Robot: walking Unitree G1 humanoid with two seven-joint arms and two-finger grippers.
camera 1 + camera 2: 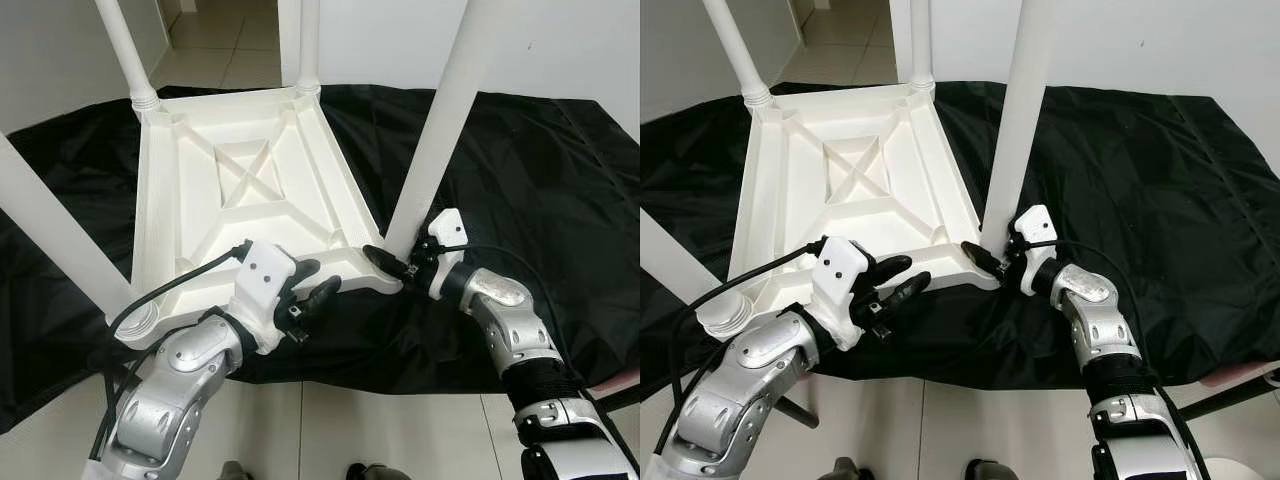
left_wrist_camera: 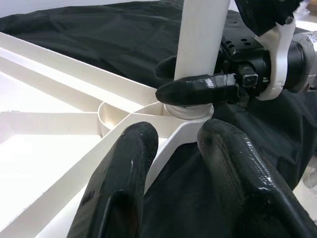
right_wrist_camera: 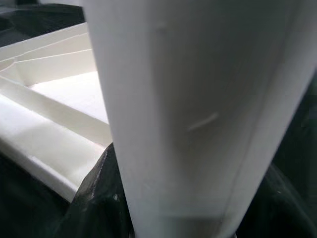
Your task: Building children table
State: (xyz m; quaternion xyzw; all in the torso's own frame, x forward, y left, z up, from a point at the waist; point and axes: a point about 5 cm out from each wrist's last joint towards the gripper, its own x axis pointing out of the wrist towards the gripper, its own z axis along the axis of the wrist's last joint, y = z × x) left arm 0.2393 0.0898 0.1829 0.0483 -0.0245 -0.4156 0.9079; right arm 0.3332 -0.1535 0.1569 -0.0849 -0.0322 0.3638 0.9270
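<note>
Black cloth [image 1: 520, 180] covers a table under an upturned white tabletop [image 1: 250, 190]; nearest, the left gripper [image 1: 310, 300] hovers with fingers parted by its rim; the right gripper [image 1: 392, 262] clasps the fourth leg [image 1: 440, 130] at its socket; all legs look seated, perhaps needing tightening

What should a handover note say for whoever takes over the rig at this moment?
Right claw: closed around the base of the near-right leg, at its corner socket.
Left claw: open, at the near edge of the upturned white tabletop, gripping nothing.
Tabletop lies upside down on a black sheet.
Done: four legs stand in the corners.
Left: whether this leg is fully seated cannot be told; then turn the table upright.
</note>
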